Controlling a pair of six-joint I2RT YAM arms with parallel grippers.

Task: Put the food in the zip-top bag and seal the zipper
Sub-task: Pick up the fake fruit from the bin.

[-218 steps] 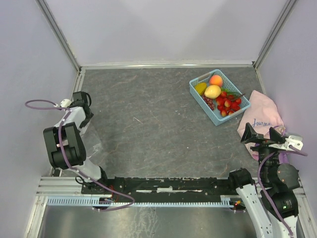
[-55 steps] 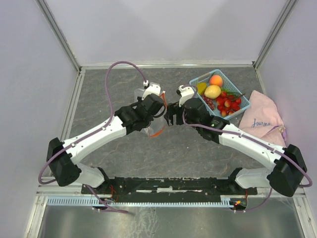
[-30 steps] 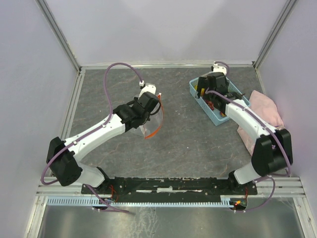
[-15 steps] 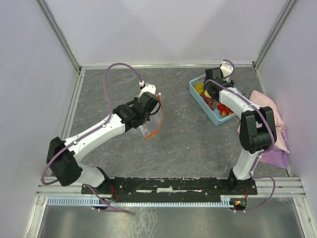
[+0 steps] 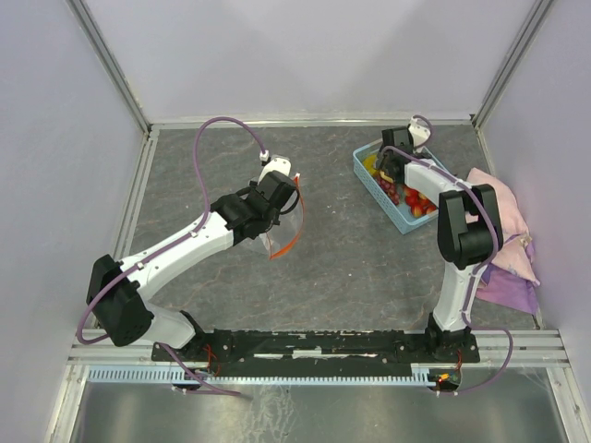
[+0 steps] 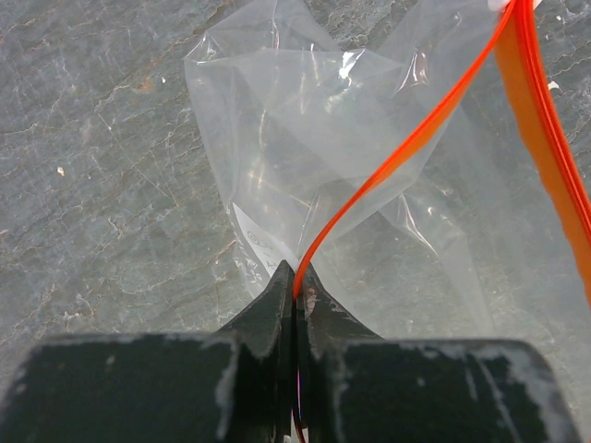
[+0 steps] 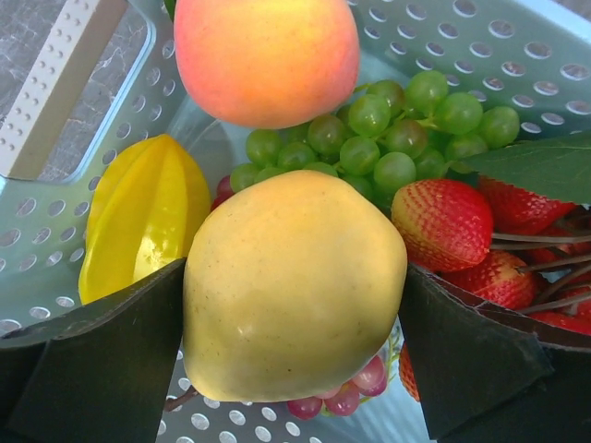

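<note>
mango between open fingers in the basket, bag held open well to its left

the yellow mango sits in the light blue basket, on top of the other toy fruit. the right hand is closing on it, one dark finger at each flank. just beyond the mango, toward the basket's far end, lies the orange-pink peach. a ridged yellow fruit lies against the basket's left wall, touching the mango's side. a bunch of green grapes fills the space between peach and mango. red strawberries crowd the basket's right side under a green leaf. a few purple grapes peep out from under the mango's near edge.

the zip-top bag is outside the basket, well apart from it on its left in the overhead view. its crinkled clear body drapes down onto the bench. the zipper is undone and the bag's mouth gapes: one run of the orange-red strip leads into the left hand, the other bows away from it. that hand's fingers are pressed together on the strip, with the plastic pinched between them.

a pink cloth lies crumpled just beside the basket on its right, against the side wall. the right arm reaches in over the basket's near end.
</note>
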